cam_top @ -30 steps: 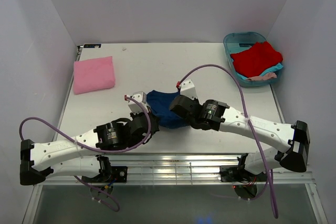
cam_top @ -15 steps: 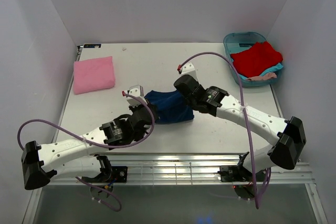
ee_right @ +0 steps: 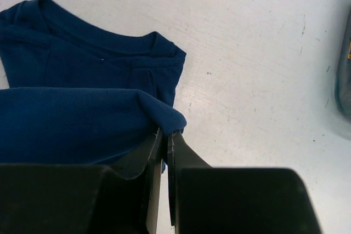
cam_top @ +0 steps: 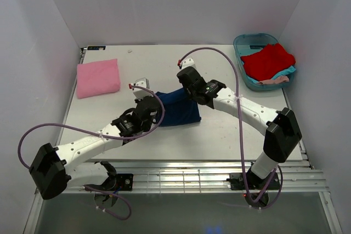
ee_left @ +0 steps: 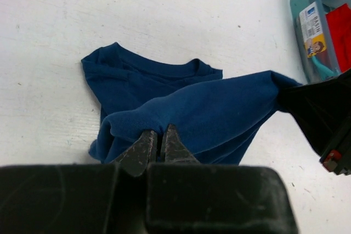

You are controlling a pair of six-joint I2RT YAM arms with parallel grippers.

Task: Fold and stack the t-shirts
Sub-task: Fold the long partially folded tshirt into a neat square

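1. My left gripper (ee_left: pixel 159 135) is clamped on the navy tee (ee_left: pixel 208 113). The two fingers are almost together, and a rounded fold of cloth is pinched at their tips.
2. My right gripper (ee_right: pixel 166 135) is closed likewise on the other end of that fold. One soft corner of the cloth is drawn in between the dark fingers.
3. The fold runs as a taut band from one gripper to the other, above the lower layer of the navy tee (cam_top: pixel 178 110). That layer lies flat near the middle of the worktop (cam_top: pixel 164 64), somewhat toward the near edge.
4. Beyond the band, the ribbed collar and both shoulders rest on the surface, facing the far edge. The cloth is a matt, fine knit; no print shows.
5. The pink tee (cam_top: pixel 97 78) lies as a plump folded rectangle by the far left corner, well apart from both grippers.
6. The tub (cam_top: pixel 241 42), smooth teal plastic with rounded corners, stands at the far right corner. In it a rumpled red tee (cam_top: pixel 267 60) lies over a teal tee (cam_top: pixel 285 72).
7. The worktop is white, hard and lightly speckled with marks.
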